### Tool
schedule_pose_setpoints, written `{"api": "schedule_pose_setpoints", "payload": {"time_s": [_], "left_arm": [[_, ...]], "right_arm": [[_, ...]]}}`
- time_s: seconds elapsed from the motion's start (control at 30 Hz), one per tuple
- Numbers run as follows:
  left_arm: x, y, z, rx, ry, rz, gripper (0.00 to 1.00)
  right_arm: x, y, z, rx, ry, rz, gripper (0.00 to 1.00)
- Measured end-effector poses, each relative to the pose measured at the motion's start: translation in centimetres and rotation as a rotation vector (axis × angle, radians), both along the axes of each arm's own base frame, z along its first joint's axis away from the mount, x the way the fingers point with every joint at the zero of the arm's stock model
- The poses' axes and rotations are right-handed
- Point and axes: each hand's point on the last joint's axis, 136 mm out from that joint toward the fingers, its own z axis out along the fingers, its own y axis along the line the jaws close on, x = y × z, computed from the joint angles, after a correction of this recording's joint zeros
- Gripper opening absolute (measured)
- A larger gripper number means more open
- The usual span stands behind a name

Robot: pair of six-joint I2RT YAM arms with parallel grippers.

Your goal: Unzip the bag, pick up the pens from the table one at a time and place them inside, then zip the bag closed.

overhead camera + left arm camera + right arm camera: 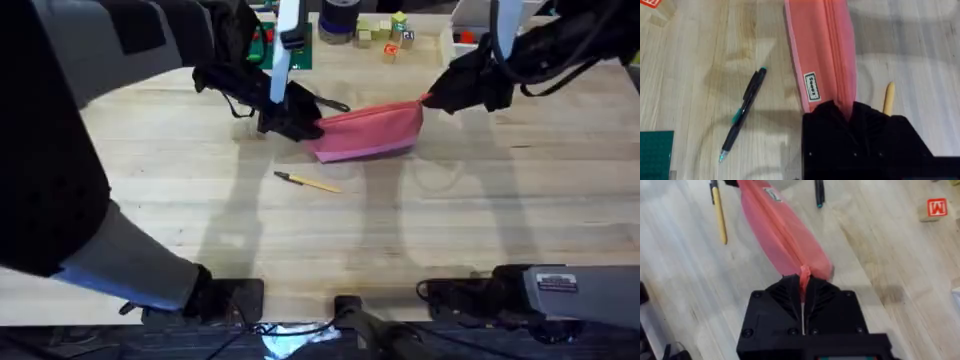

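- Pink fabric, the bag (367, 131) is held up between the two grippers above the table (150, 200), a little beyond the middle, its zipper line running along its length and appearing closed.
- At the bag's left end, the left gripper (292, 122) is clenched on the fabric; in the left wrist view the pouch's end goes in between the black fingers (830, 125).
- At the bag's right end, the right gripper (437, 99) pinches a small pink tab (804, 275) on the bag, its fingers pressed together.
- One pen, tan-yellow with a dark tip (308, 182), lies flat on the wood just on the near side of the bag, apart from it.
- Another, black pen (742, 115) with teal accents lies on the far side of the bag, near its left end.
- Farther back stand small lettered blocks (388, 36) and a green item (298, 50).
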Motion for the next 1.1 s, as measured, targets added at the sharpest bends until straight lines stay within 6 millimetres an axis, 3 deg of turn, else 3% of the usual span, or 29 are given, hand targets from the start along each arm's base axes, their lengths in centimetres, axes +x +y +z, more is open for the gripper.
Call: {"api": "schedule_pose_setpoints", "payload": {"time_s": [0.43, 0.57, 0.77, 0.9, 1.1], "left_arm": [[0.1, 0.2, -0.1, 0.010, -0.001, 0.003, 0.042], [0.2, 0.4, -0.2, 0.014, -0.002, 0.009, 0.042], [0.2, 0.4, -0.2, 0.016, -0.004, 0.010, 0.043], [0.3, 0.4, -0.2, 0.016, -0.007, 0.011, 0.042], [0.3, 0.4, -0.2, 0.015, -0.007, 0.011, 0.042]], "right_arm": [[-0.6, 2.3, 0.9, 0.065, -0.010, 0.061, 0.031], [-0.9, 5.0, 0.5, 0.065, -0.003, 0.145, 0.031], [-0.3, 10.2, -2.2, 0.093, 0.009, 0.277, 0.031], [-0.1, 13.6, -2.4, 0.150, -0.014, 0.333, 0.031], [-0.4, 16.7, -2.6, 0.185, -0.026, 0.374, 0.031]]}}
